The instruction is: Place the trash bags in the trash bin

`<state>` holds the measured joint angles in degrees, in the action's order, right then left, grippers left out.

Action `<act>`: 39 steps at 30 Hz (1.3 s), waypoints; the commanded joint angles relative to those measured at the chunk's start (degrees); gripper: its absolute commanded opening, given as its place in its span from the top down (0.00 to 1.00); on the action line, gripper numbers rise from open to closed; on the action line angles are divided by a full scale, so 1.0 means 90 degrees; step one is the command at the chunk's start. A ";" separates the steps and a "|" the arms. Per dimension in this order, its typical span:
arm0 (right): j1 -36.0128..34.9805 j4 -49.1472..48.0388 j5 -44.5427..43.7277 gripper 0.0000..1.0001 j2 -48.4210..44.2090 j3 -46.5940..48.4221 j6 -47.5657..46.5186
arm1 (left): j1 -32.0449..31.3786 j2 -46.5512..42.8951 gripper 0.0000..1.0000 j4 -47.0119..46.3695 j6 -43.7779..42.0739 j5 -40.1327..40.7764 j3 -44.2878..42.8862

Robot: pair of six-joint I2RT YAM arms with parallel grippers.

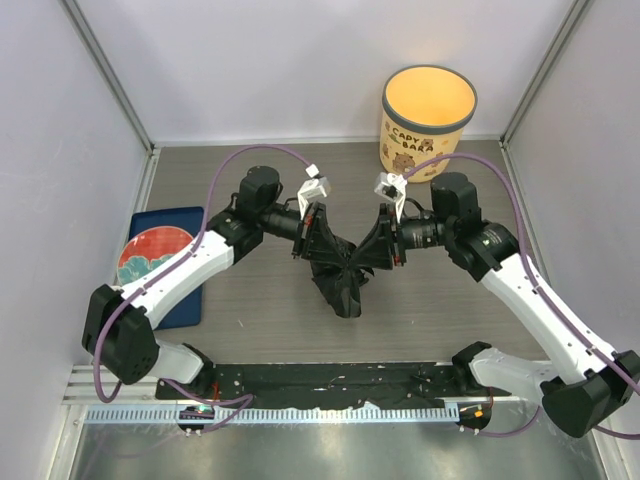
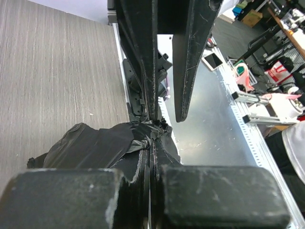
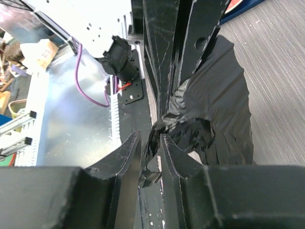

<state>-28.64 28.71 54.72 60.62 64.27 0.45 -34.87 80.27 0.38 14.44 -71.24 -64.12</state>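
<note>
Worry here: across the worktop (image 1: pixel 250 320) the trash bin (image 1: pixel 428 115) is sitting at the back right, well apart from the trash bag (image 1: pixel 340 275), so the slick film could be slipping out on the way over. The bag is bunching mid-worktop between both grippers. The left gripper (image 1: pixel 322 240) is pinching it tight. The right gripper (image 1: pixel 380 240) is standing slightly spread with film in the gap, and I can't tell if it's biting.

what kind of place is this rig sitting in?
Probably a robotics lab test cell. White panel walls enclose a wood-grain table, two robot arms are bolted to a black mounting plate at its near edge, and cluttered lab equipment shows beyond.
</note>
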 commanded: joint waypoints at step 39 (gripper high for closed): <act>-0.0186 -0.0611 -0.0533 0.99 0.0169 -0.0129 0.0897 | 0.0027 -0.0579 0.65 0.1081 -0.0881 0.0454 -0.0357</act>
<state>-30.04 25.69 53.41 63.81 63.09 6.44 -35.03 78.61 8.84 8.14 -68.23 -65.45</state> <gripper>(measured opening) 0.028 0.148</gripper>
